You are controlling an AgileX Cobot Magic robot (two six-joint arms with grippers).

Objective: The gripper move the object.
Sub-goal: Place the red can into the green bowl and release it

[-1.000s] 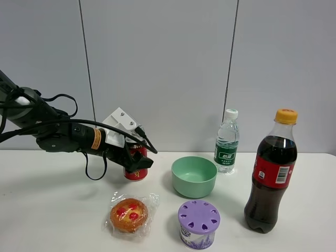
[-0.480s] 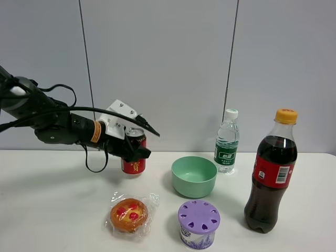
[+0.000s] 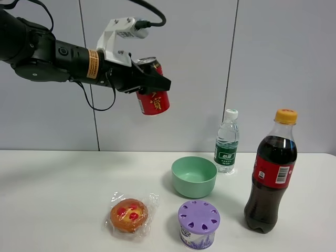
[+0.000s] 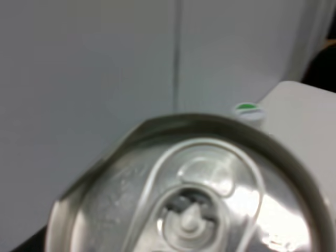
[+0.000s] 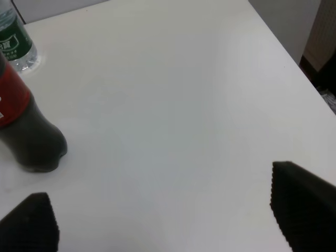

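Note:
My left gripper (image 3: 148, 82), black with a white bracket and an orange band, is shut on the red can (image 3: 154, 96). It holds the can tilted, high above the white table (image 3: 58, 199), up and left of the green bowl. In the left wrist view the can's silver top (image 4: 194, 202) fills the lower part of the picture, and the fingers do not show. My right gripper (image 5: 168, 218) shows only in the right wrist view. It is open and empty, with its two black fingertips (image 5: 302, 207) far apart over bare table.
On the table stand a green bowl (image 3: 193, 176), a water bottle (image 3: 227, 140), a tall cola bottle (image 3: 270, 173), a purple-lidded tub (image 3: 198, 223) and a wrapped pastry (image 3: 129, 214). The cola bottle (image 5: 26, 131) is near the right gripper. The table edge (image 5: 294, 58) is close by.
My left gripper has lifted the red can off the table, carrying it high up and slightly right. The can is now tilted.

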